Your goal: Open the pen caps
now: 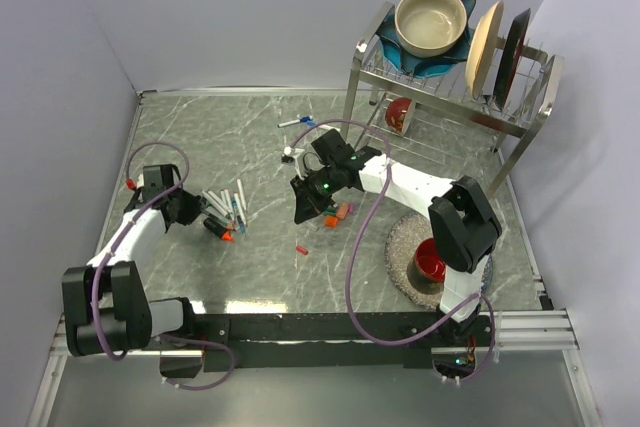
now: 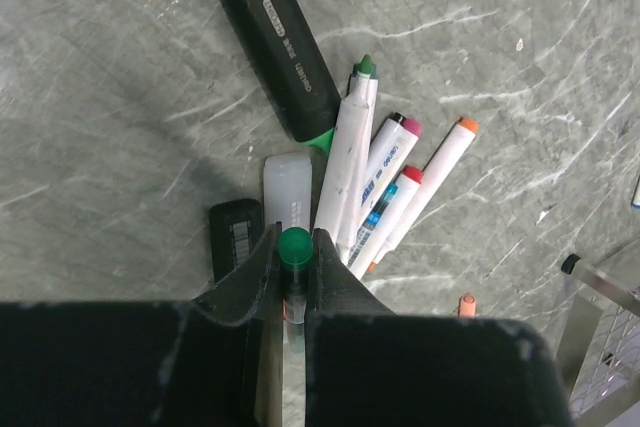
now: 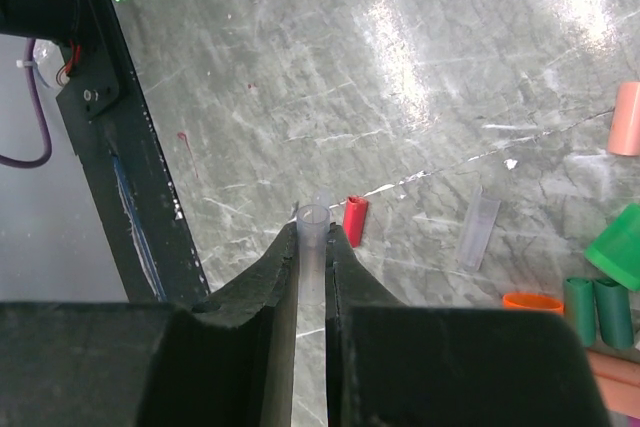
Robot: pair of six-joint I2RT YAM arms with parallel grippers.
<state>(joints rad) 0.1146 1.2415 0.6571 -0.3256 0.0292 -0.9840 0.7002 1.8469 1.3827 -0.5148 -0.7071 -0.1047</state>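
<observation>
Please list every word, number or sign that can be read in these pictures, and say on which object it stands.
"S600": white print on the black highlighter, left wrist view.
The other white words beside it: too small to read with certainty.
Blue print on the white markers: blurred, not readable.
Top view and right wrist view: no readable text.

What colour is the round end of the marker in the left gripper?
Green; the marker's round plastic end shows best in the left wrist view.
</observation>
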